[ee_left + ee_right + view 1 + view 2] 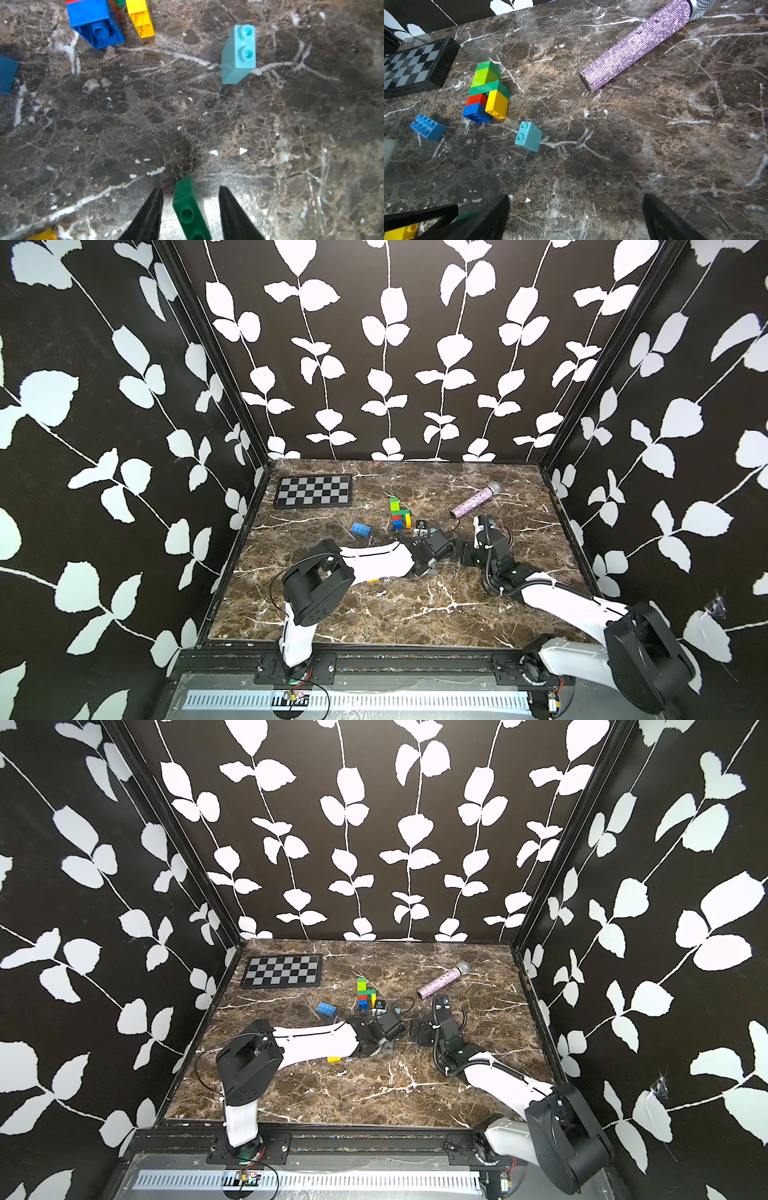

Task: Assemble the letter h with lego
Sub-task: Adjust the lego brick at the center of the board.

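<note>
Dark green studded plastic brick point(188, 209) loose between parted jaws of left gripper point(191, 188).
Likely light, rigid, slick: pinch flat sides. Right gripper point(576, 195) wide, empty.

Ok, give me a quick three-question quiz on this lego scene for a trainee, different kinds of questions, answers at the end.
1. True or false: the right pincer is shut on a brick.
2. Which lies between the fingers of the left pincer? A red brick; B dark green brick; C yellow brick.
3. How many studs show on the light blue brick?
Key: 1 false, it stands open and empty; 2 B; 3 two.
</note>
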### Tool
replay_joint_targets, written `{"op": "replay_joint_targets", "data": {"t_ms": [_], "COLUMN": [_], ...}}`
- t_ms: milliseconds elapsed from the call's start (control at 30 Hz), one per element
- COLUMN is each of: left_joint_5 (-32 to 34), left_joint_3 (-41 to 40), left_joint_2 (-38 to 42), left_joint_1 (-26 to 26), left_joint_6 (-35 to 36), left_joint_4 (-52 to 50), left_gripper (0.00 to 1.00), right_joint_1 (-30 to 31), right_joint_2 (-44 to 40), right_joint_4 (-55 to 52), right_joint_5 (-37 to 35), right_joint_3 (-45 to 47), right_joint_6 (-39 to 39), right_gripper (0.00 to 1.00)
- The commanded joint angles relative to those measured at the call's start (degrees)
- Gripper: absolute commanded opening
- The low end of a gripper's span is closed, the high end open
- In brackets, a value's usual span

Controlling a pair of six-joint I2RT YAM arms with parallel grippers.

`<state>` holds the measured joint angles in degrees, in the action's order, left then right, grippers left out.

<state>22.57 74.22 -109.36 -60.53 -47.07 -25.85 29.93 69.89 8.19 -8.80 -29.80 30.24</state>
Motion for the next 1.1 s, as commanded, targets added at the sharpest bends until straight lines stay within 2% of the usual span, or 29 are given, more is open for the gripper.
{"op": "replay_joint_targets", "data": {"t_ms": [0, 133, 200, 300, 400, 567, 833, 1067], "left_joint_5": [1.03, 1.51, 0.05, -3.85, -8.41, -9.82, -15.73, -18.86], "left_joint_3": [0.47, -0.94, -2.56, -8.08, -15.14, -19.98, -19.96, -19.92], "left_joint_2": [4.96, 9.35, 11.72, 16.48, 21.53, 24.81, 19.88, 16.77], "left_joint_1": [-0.34, 0.25, 1.65, 5.02, 8.47, 11.86, 16.59, 18.08], "left_joint_6": [1.09, 1.63, 1.33, -1.03, -3.63, -5.40, -3.08, -1.65], "left_joint_4": [-2.39, -5.27, -6.96, -7.34, -5.15, -7.81, -10.59, -8.87], "left_gripper": [0.55, 0.73, 0.78, 0.86, 0.99, 0.99, 0.99, 0.98], "right_joint_1": [-0.35, -0.40, -0.40, -0.40, -0.39, -0.35, -0.40, -0.39], "right_joint_2": [-0.60, -0.57, -0.56, -0.66, -0.79, -0.67, -0.12, 0.15], "right_joint_4": [0.17, 0.32, 0.36, 0.36, 0.35, 0.42, 0.23, 0.31], "right_joint_5": [-0.13, 0.02, 0.24, 0.60, 0.72, 1.24, 1.94, 3.61], "right_joint_3": [-0.17, -0.10, -0.09, -0.21, -0.16, -0.28, -0.52, -1.00], "right_joint_6": [0.52, 0.44, 0.43, 0.43, 0.43, 0.50, 0.37, -0.35], "right_gripper": [0.99, 0.99, 0.99, 0.99, 0.99, 0.99, 0.99, 0.99]}}
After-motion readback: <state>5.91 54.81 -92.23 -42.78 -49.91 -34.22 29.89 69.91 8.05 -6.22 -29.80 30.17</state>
